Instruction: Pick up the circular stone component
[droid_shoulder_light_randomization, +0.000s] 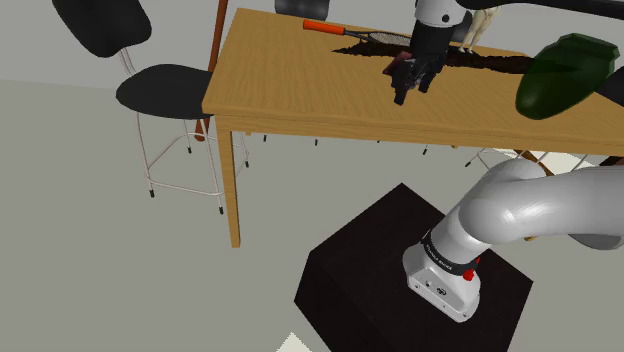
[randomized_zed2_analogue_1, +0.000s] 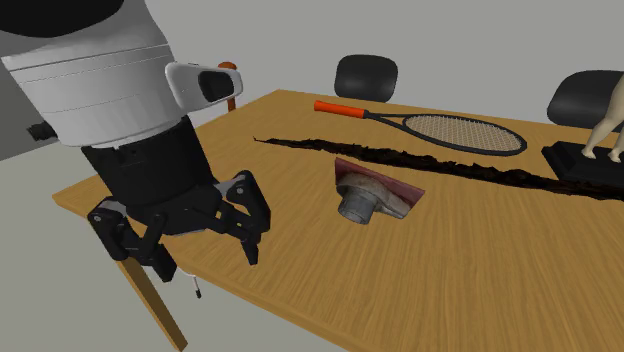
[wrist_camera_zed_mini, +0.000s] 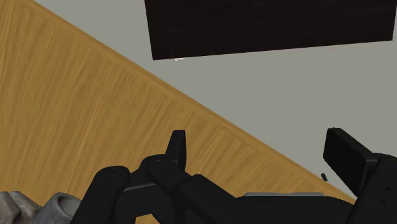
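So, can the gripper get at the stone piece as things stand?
Probably yes: the gripper is open over bare table beside the stone piece, with nothing standing between them. The racket lies beyond it, out of the way.

Circular stone component (randomized_zed2_analogue_1: 362, 199): rough grey-beige round piece with a short cylindrical hub projecting from it. It rests on a dark red flat slab (randomized_zed2_analogue_1: 404, 182) on the wooden table (randomized_zed2_analogue_1: 480, 280), just beside a ragged dark strip (randomized_zed2_analogue_1: 300, 146).
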